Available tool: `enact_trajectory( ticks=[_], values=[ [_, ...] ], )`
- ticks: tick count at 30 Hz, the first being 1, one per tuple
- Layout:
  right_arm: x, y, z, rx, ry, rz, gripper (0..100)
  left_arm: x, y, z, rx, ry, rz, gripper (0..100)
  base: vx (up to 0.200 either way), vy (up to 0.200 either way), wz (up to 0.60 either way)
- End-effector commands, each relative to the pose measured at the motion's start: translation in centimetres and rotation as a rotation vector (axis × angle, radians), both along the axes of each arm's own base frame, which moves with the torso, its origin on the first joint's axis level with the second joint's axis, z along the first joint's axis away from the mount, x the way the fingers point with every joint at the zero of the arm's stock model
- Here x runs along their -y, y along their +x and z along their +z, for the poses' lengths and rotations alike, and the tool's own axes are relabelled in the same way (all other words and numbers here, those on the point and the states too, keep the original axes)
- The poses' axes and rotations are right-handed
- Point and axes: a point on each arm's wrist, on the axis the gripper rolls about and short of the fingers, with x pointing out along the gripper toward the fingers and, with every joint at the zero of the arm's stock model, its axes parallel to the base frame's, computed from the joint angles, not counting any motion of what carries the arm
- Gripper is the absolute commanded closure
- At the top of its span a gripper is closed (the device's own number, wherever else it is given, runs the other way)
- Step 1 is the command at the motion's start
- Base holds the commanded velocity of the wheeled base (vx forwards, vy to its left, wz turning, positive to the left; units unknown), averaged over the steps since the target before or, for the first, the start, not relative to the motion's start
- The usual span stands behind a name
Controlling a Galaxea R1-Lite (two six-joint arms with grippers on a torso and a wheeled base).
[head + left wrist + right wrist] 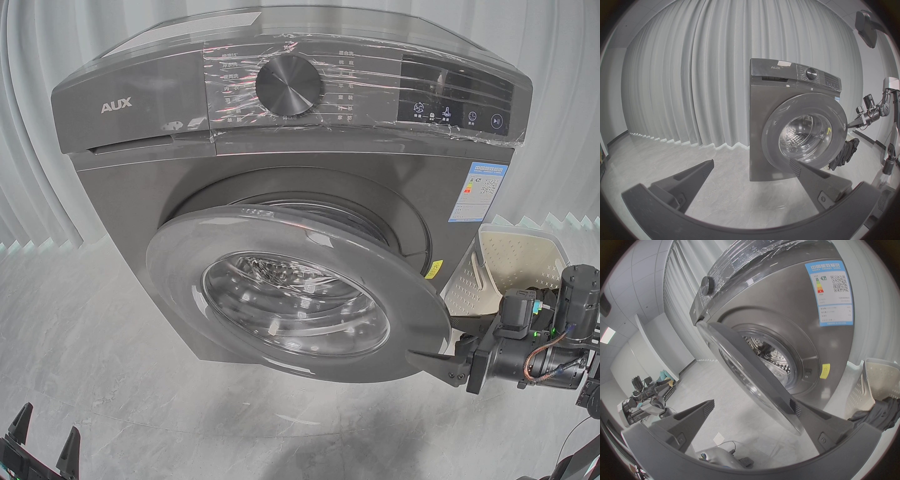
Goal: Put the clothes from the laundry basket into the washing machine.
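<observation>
The washing machine (300,156) carries a logo (117,105) on its drawer panel. Clear film (350,69) covers the dial (289,84) and the print around it. A blue-edged label (478,190) sits at the front's upper right, and a yellow sticker (434,269) sits beside the drum opening.

The door (294,300) stands ajar, hinged on the left, its free edge swung out toward the robot.

The right gripper (751,404) is spread wide, with the door's rim between its fingers.

The left gripper (751,164) hangs low and released, well apart from the machine.

On the floor just right of the machine, the laundry basket (519,256) has dark clothes (878,415) draped over its rim.
</observation>
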Motion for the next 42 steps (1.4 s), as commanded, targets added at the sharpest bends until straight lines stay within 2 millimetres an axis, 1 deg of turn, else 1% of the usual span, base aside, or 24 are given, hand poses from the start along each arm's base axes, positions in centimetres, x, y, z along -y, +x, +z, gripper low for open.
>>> enact_trajectory(
  ticks=[1, 7, 9, 13, 18, 22, 25, 29, 35, 37, 42],
  values=[
    [0.3, -0.9, -0.1, -0.002, 0.006, 0.024, 0, 0.0, 0.0, -0.5, 0.0, 0.0, 0.0, 0, 0.0, 0.0, 0.0],
    [0.1, -0.2, 0.6, 0.019, 0.022, 0.015, 0, 0.0, 0.0, -0.5, 0.0, -0.001, 0.0, 0, 0.0, 0.0, 0.0],
    [-0.4, 0.6, 0.7, 0.017, 0.021, 0.01, 0, 0.0, 0.0, -0.5, 0.0, -0.001, 0.0, 0, -0.2, 0.0, 0.0],
    [-0.6, 0.9, 0.0, -0.006, 0.006, 0.011, 0, 0.0, 0.0, -0.5, 0.0, -0.003, 0.0, 0, -0.2, 0.0, 0.0],
    [-0.7, 0.6, -0.3, -0.017, 0.0, 0.023, 0, 0.0, 0.0, -0.5, -0.002, 0.013, 0.003, 0, 0.0, 0.0, 0.0],
    [-0.5, -0.6, -1.0, -0.041, -0.012, 0.052, 0, 0.0, 0.0, -0.5, 0.0, 0.01, 0.003, 0, 0.0, 0.0, 0.0],
    [-0.4, -1.1, -0.9, -0.038, -0.007, 0.063, 0, 0.0, 0.0, -0.5, 0.0, 0.011, 0.003, 0, 0.0, 0.0, 0.0],
    [-0.4, -0.7, -0.4, -0.019, 0.009, 0.058, 0, 0.0, 0.0, -0.5, -0.002, 0.01, 0.003, 0, 0.0, 0.0, 0.0],
    [-0.4, -0.3, -0.2, -0.004, 0.016, 0.045, 0, 0.0, 0.0, -0.5, -0.002, 0.011, 0.003, 0, 0.0, 0.0, 0.0],
    [-0.6, 0.1, -0.1, 0.013, 0.03, 0.044, 0, 0.0, 0.0, -0.5, -0.002, 0.01, 0.003, 0, 0.0, 0.0, 0.0],
    [-1.4, 0.8, -0.5, 0.036, 0.043, 0.053, 0, 0.0, 0.0, -0.5, 0.0, 0.011, 0.003, 0, 0.0, 0.0, 0.0]
  ],
)
